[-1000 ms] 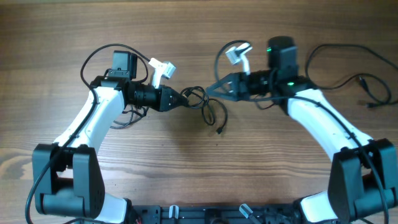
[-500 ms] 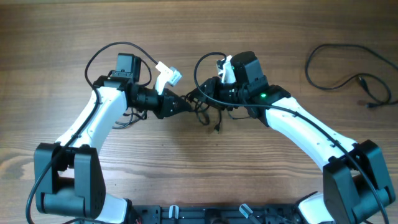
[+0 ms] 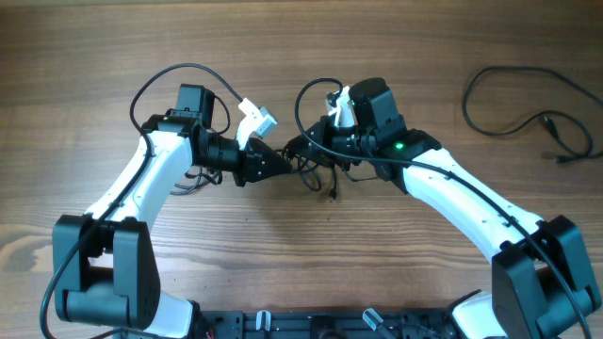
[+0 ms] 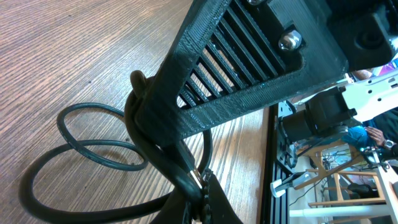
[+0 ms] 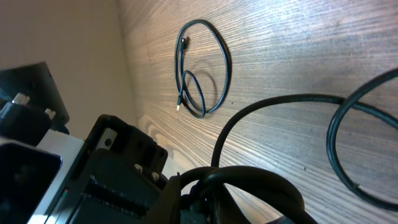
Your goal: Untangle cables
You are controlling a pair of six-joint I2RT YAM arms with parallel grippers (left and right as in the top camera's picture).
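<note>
Cables [image 3: 314, 170] mid-table, open tabletop [image 3: 283, 250] in front and behind.

Black cables [image 3: 318, 174] on a brown wood-grain worktop [image 3: 283, 264]; white-and-black left arm [image 3: 141, 184] and right arm [image 3: 462, 198], green light [image 3: 398, 146].

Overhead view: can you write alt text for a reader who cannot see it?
Two robot arms meet at the middle of a wooden table, the left claw and the right claw both at a small knotted bundle of black cables. A separate loose cable lies in the picture's upper right.
</note>
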